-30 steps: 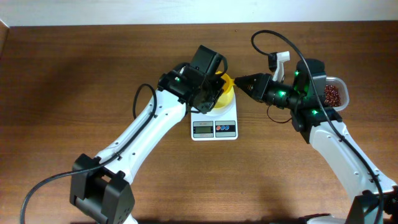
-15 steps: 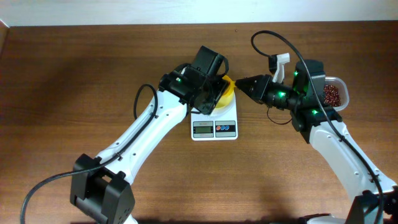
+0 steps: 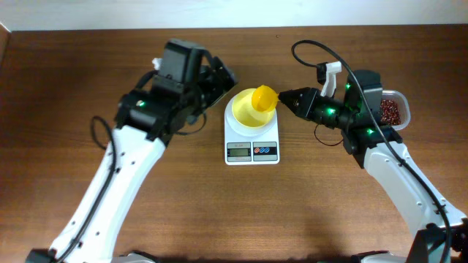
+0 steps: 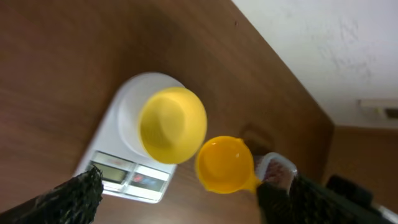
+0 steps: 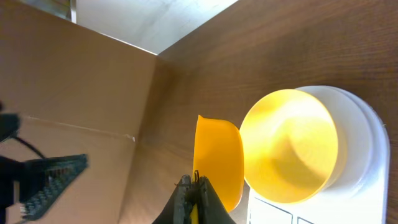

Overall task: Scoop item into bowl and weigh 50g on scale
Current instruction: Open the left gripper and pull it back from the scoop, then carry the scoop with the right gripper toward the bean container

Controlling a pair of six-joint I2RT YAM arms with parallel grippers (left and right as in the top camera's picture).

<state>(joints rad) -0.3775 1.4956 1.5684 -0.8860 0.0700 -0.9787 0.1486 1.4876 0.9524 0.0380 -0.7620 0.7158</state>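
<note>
Overhead: your right hand (image 3: 282, 98) clenches the small yellow plastic scoop (image 3: 264, 97), empty, over the pale yellow plastic bowl (image 3: 243, 115), left hand (image 3: 224, 78) released; scooping the red-brown beans (image 3: 390, 111) likely comes next.

White shells cover the long links of the left arm (image 3: 121, 172) and the right arm (image 3: 398, 172), and there are chunky black housings at the joints. Green lights (image 3: 330, 111) glow on the right wrist, and there's one on the left too. A thin black cable (image 3: 311, 45) curls off the right arm. The left claw (image 3: 219, 77) and right claw (image 3: 287, 98) are both black, with rough, ridged fingers (image 4: 71, 194).
</note>
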